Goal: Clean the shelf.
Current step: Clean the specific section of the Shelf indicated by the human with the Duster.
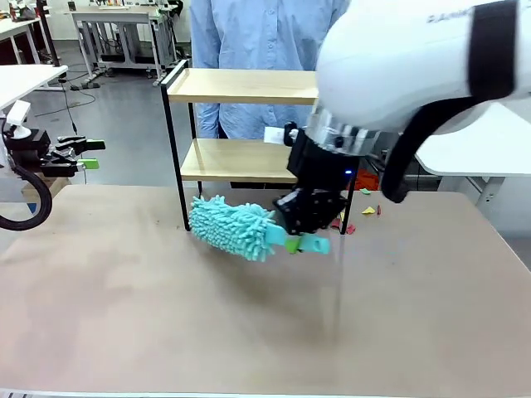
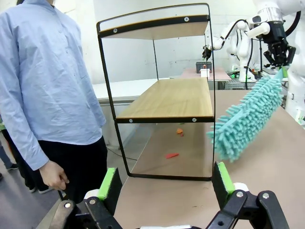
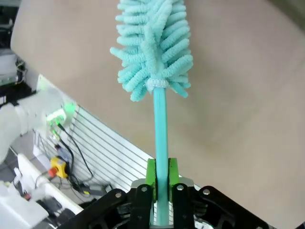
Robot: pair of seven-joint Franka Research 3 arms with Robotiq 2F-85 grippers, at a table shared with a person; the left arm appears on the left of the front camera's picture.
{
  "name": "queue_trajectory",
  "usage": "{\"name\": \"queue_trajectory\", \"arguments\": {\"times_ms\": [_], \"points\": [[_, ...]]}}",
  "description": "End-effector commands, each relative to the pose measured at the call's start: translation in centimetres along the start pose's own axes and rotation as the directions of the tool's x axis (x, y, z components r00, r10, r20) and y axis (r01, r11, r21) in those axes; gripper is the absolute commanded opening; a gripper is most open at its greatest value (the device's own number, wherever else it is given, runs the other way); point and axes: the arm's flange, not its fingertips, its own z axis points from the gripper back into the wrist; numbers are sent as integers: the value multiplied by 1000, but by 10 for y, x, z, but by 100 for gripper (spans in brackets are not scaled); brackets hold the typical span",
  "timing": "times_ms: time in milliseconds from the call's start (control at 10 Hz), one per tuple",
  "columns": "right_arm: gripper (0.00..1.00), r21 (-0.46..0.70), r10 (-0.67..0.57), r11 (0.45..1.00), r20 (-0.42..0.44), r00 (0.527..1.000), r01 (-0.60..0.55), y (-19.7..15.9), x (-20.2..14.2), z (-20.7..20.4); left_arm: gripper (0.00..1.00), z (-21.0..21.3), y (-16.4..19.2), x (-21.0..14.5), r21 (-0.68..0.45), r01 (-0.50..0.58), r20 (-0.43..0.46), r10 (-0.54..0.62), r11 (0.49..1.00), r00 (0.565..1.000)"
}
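The shelf (image 1: 241,86) stands at the far side of the table, a black frame with two light wooden boards; its lower board (image 2: 169,99) is bare. My right gripper (image 1: 299,235) is shut on the handle of a fluffy teal duster (image 1: 232,225), whose head hangs just in front of the shelf's left leg, low over the table. In the right wrist view the green pads (image 3: 151,177) clamp the teal handle below the duster (image 3: 152,43). Far to the left my left gripper (image 1: 90,154) hovers open and holds nothing; its fingers (image 2: 110,183) frame the shelf from the side.
Small red and orange scraps (image 2: 172,155) lie on the brown table under the shelf, and more scraps (image 1: 366,211) lie by its right leg. A person in a blue shirt (image 1: 257,33) stands behind the shelf, a hand (image 2: 55,176) hanging down. White tables (image 1: 25,79) stand beyond.
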Motion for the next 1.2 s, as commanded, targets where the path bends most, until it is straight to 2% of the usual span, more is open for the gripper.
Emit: {"name": "queue_trajectory", "arguments": {"times_ms": [0,100,600,800,1100], "points": [[13,18,-16,1000,5,1000,16,8,19,-4,100,-1,-3,4,-3,2,-4,-2,1000,1000],[13,0,0,1000,0,1000,0,0,0,0,100,-1,-3,4,-3,2,-4,-2,1000,1000],[13,8,-10,1000,-6,1000,10,3,7,-3,100,-1,-3,4,-3,2,-4,-2,1000,1000],[13,-12,-111,994,80,991,113,26,31,-21,100,-1,-3,4,-3,2,-4,-2,1000,1000],[13,0,-256,966,170,952,260,46,66,-46,100,-1,-3,4,-3,2,-4,-2,1000,1000]]}}
